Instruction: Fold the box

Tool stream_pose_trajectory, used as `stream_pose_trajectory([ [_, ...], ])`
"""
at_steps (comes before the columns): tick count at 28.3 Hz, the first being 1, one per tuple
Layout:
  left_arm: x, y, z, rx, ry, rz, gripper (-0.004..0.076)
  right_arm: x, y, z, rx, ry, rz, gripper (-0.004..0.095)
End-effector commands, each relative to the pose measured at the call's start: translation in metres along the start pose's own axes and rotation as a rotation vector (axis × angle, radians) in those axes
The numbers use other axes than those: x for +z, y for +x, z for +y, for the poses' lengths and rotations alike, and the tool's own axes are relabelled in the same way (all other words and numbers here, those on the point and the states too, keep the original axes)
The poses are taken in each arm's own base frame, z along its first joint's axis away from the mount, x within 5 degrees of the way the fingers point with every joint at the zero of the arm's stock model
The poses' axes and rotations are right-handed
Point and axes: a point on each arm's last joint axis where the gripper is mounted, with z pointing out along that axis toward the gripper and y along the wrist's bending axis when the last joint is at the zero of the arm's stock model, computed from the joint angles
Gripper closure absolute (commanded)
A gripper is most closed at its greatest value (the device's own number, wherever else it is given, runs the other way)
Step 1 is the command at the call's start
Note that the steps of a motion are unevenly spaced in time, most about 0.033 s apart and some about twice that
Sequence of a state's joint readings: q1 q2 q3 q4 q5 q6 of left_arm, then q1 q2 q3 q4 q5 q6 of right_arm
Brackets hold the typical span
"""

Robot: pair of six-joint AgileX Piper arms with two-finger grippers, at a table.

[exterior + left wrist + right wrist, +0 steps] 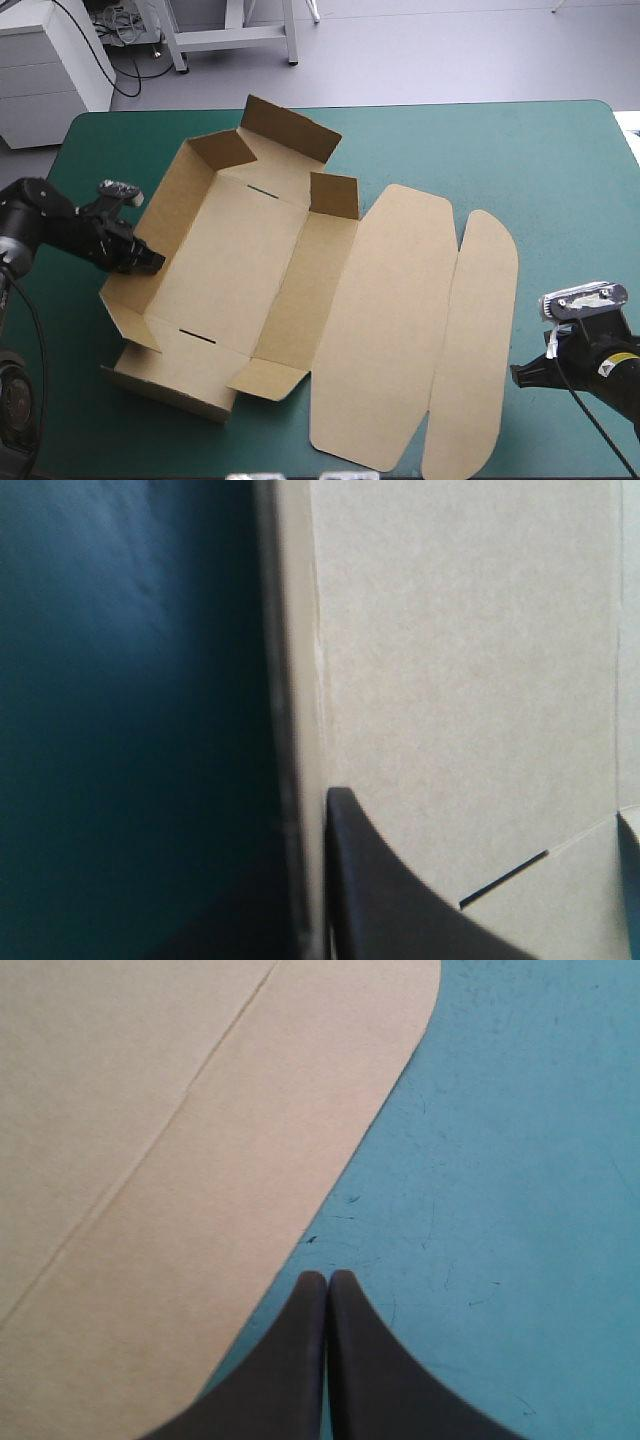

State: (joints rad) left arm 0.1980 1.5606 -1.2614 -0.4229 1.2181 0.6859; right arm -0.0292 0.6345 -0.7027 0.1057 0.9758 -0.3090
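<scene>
The left pincer (152, 262) is closed onto the left long wall (165, 215) of the box (235, 255), which it holds upright. In the left wrist view only one black finger (400, 905) shows clearly, pressed against the wall's inner face. The other, on the outer side, is lost in shadow, and the teal-green cover there is dark and hard to read.

There is one brown box, lying left of centre on the worktop (520, 150). Its tray part has the held long wall up; the far and near end panels lie folded out flat, with short corner flaps leaning inward at both ends. Two dark slits (262, 190) cut the floor, one near each end. To the right the lid (390, 320) and its rounded tuck flap (478, 330) lie flat, two panels joined by a crease.

The right pincer (520, 376) (327, 1282) is fully closed and holds nothing. Its two fingers meet in a point over bare cover just beside the tuck flap's rounded edge, apart from it.
</scene>
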Motion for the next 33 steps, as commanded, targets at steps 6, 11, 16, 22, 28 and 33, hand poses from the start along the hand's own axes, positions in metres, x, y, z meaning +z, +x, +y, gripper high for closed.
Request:
stream_pose_trajectory([
  [6, -0.063, -0.084, -0.104, 0.549, -0.398, -0.181, 0.0734, -0.006, -0.009, -0.002, -0.001, 0.020, -0.070, 0.0928],
  [11, -0.048, -0.102, -0.153, 0.803, -0.521, -0.217, 0.0734, -0.006, -0.008, -0.002, -0.001, 0.014, -0.052, 0.0928],
  [16, -0.028, -0.112, -0.201, 1.015, -0.566, -0.301, 0.0734, -0.006, -0.007, -0.002, -0.001, 0.012, -0.046, 0.0928],
  [22, -0.017, -0.113, -0.255, 1.209, -0.577, -0.441, 0.0734, -0.006, -0.007, -0.001, 0.002, 0.010, -0.046, 0.0928],
  [28, -0.010, -0.103, -0.290, 1.307, -0.535, -0.492, 0.0734, -0.006, -0.007, -0.001, 0.003, 0.008, -0.047, 0.0927],
  [33, -0.001, -0.096, -0.306, 1.387, -0.564, -0.532, 0.0734, -0.006, -0.007, -0.001, 0.003, 0.008, -0.047, 0.0927],
])
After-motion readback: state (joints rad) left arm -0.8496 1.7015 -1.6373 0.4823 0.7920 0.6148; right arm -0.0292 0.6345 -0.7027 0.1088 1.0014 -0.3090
